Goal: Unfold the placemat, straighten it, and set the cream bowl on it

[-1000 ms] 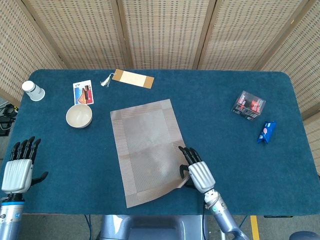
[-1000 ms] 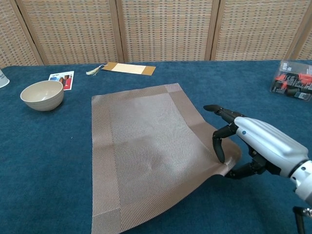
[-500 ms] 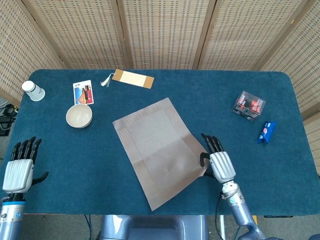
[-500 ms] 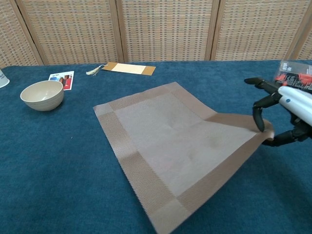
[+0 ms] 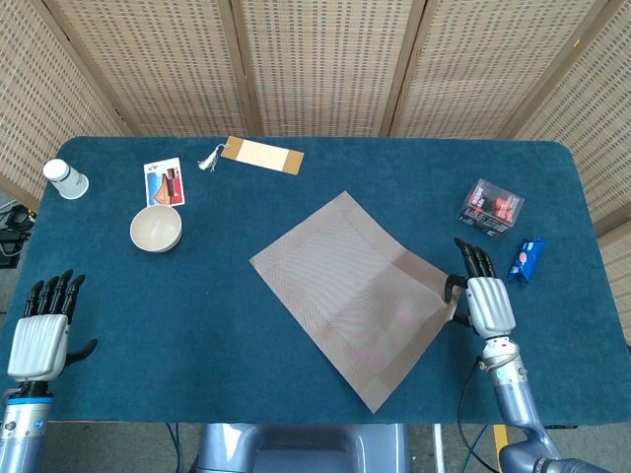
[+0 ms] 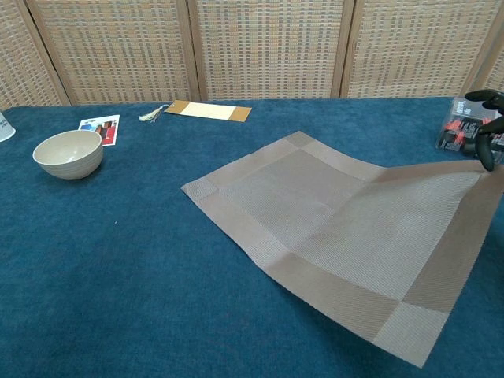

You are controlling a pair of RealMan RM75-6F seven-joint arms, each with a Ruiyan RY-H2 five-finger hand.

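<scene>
The brown woven placemat lies unfolded and turned at an angle on the blue table. My right hand pinches its right corner and lifts that corner off the cloth. The cream bowl stands upright and empty at the left, well apart from the mat. At the table's near left edge my left hand hovers with fingers apart and holds nothing; it does not show in the chest view.
A white paper cup lies at the far left. A picture card sits behind the bowl and a tan tasselled bookmark near the back edge. A clear box and a blue packet lie beside my right hand.
My right hand has drawn the mat's corner to the right, swinging and sliding the whole mat rightward. The left hand and the bowl have stayed where they were.
</scene>
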